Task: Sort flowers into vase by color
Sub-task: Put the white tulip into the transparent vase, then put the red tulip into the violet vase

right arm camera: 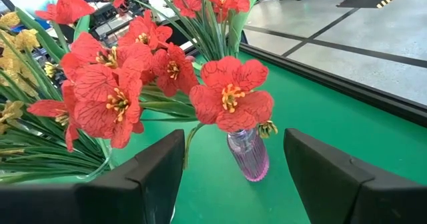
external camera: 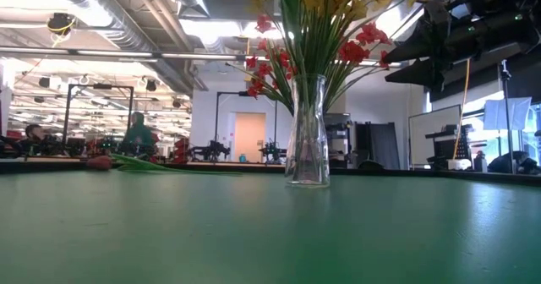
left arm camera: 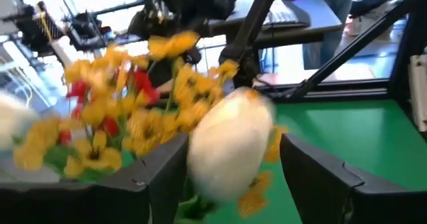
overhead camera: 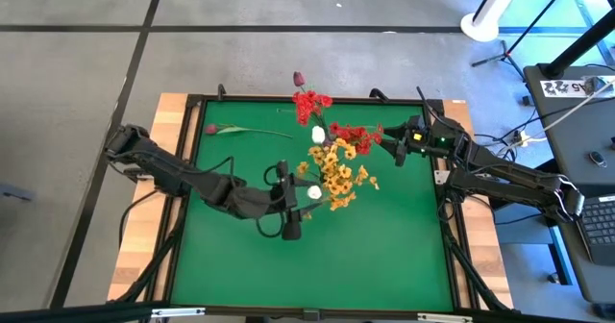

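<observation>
— Flowers [overhead camera: 338,174] are standing bunched in the middle of the green table [overhead camera: 384,256], stems upright in a clear glass vase [external camera: 308,140], yellow clusters spreading toward the near side and red ones [overhead camera: 354,135] toward the far side. One maroon bud [overhead camera: 210,128] is lying flat by the far left edge, its stem running across the table toward the right.

— And the white bud [left arm camera: 230,149]?

— It is sitting between the left gripper [overhead camera: 306,196]'s fingers [left arm camera: 163,174], which are standing apart with space on both sides, so nothing is clamped. Its stem is hidden below, and the bud itself is showing blurred.

— What about the right arm?

— The right gripper [overhead camera: 387,138] is hovering beside the red blooms [right arm camera: 230,99], fingers spread wide, holding nothing. A small pink vase [right arm camera: 250,156] is showing past them.

— Anything cut off?

— From table height the bouquet's top is running out of view, and the left gripper is not showing there.
</observation>
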Motion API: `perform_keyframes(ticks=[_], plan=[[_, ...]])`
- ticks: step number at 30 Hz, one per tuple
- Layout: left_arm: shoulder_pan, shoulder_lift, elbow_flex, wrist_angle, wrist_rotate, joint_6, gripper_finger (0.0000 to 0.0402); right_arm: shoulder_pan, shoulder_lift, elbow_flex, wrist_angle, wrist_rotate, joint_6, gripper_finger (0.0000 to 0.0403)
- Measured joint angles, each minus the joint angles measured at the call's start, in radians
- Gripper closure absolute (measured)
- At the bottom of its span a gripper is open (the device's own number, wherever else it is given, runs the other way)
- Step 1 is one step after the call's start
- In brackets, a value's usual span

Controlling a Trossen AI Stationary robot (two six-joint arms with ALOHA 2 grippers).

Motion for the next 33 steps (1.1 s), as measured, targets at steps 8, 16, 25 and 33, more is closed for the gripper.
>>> perform_keyframes(ticks=[8,16,25,33], plan=[[-0.081,0.000,0.106,-0.111,-0.084,0.018,0.0172,0.000,0.000,0.000,0.000,-0.013,0.001,0.0148],[-0.220,-0.096,0.145,-0.118,-0.362,0.108,0.0172,0.000,0.000,0.000,-0.001,-0.054,0.016,0.0148],[-0.128,-0.299,0.099,-0.790,-0.496,-0.566,0.0172,0.000,0.000,0.000,-0.002,-0.062,0.016,0.0148],[0.283,-0.340,-0.005,-1.147,-0.096,-0.866,0.0172,0.000,0.000,0.000,-0.003,-0.080,0.012,0.0148]])
